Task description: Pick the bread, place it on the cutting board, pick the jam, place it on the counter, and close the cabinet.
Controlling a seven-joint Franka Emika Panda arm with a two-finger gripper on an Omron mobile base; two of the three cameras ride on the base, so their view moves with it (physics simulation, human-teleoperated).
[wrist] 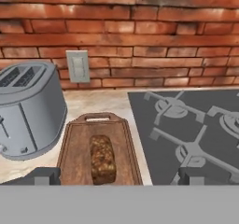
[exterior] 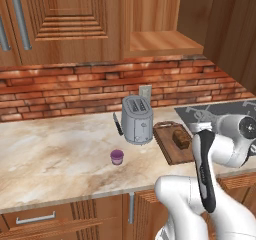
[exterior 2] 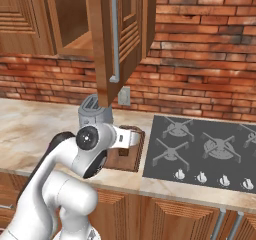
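From the left base view, the bread [exterior: 182, 138] lay on the cutting board [exterior: 168, 145], so that step looked done. The jam [exterior: 117, 157] stood on the counter [exterior: 55, 154], off to my fingers' left past the grey toaster [exterior: 137, 119], so I judged that done too. The wall cabinet [exterior: 160, 39] stood open above, its shelf bare.

From the right base view, the cabinet door [exterior 2: 117, 39] hung swung out over the board, its bar handle [exterior 2: 114, 34] well above my hand. Closing it was what I judged was left.

From the hand view, my gripper [wrist: 119, 175] was spread wide and held nothing. The loaf sat just ahead between my fingertips [wrist: 43, 175], lengthwise on the board. The toaster stood to my left, the stovetop [wrist: 196, 129] to my right, a wall outlet [wrist: 78, 66] on the brick beyond. I could read no writing, brand or label anywhere.
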